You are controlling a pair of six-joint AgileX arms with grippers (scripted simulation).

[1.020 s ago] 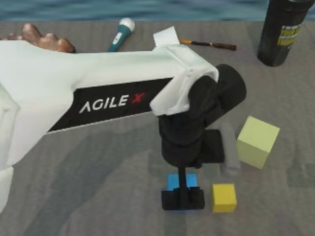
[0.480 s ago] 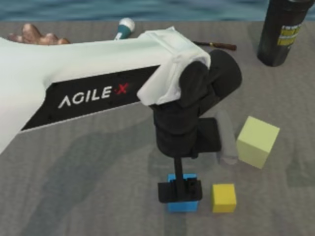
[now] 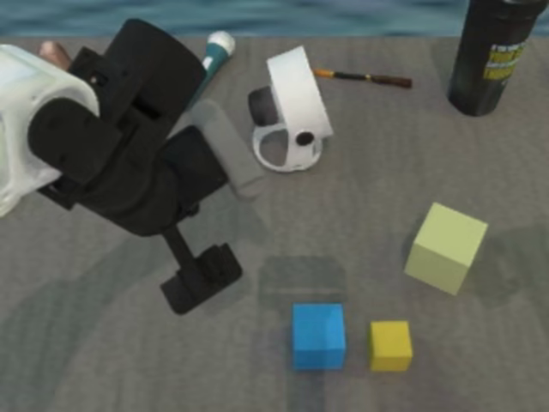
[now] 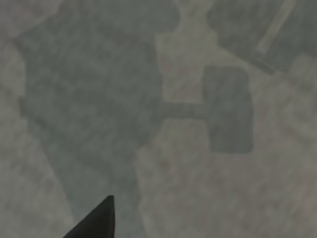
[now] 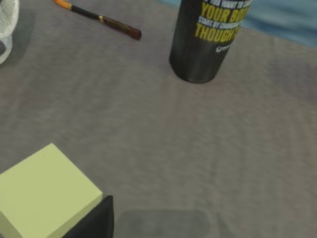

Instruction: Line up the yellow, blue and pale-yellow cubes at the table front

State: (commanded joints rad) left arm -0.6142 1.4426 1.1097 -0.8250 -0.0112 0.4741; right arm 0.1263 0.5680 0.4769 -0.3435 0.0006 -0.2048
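Three cubes rest on the grey table point(image 3: 103, 360). Near the front edge the blue cube point(image 3: 318, 335) sits just left of the smaller yellow cube point(image 3: 390, 345). Farther back on the right is the pale-yellow cube point(image 3: 446, 247), turned at an angle. My left gripper point(image 3: 202, 279) hangs open and empty to the left of the blue cube, apart from it. In its wrist view one dark fingertip point(image 4: 99, 220) shows over bare table. My right gripper point(image 5: 158, 232) is out of the top view. It hovers beside the pale-yellow cube point(image 5: 42, 193), one fingertip point(image 5: 101, 218) showing.
At the back stand a black bottle point(image 3: 497, 51), a thin brush point(image 3: 364, 78), a white ring-shaped object point(image 3: 292, 112) and a teal microphone point(image 3: 213, 58). A brown object point(image 3: 51, 54) peeks out behind my left arm. The bottle point(image 5: 210, 39) and brush point(image 5: 101, 20) also show in the right wrist view.
My left gripper has let go of the blue cube and pulled back up and to the left. The blue cube stays beside the yellow one. The white object is uncovered.
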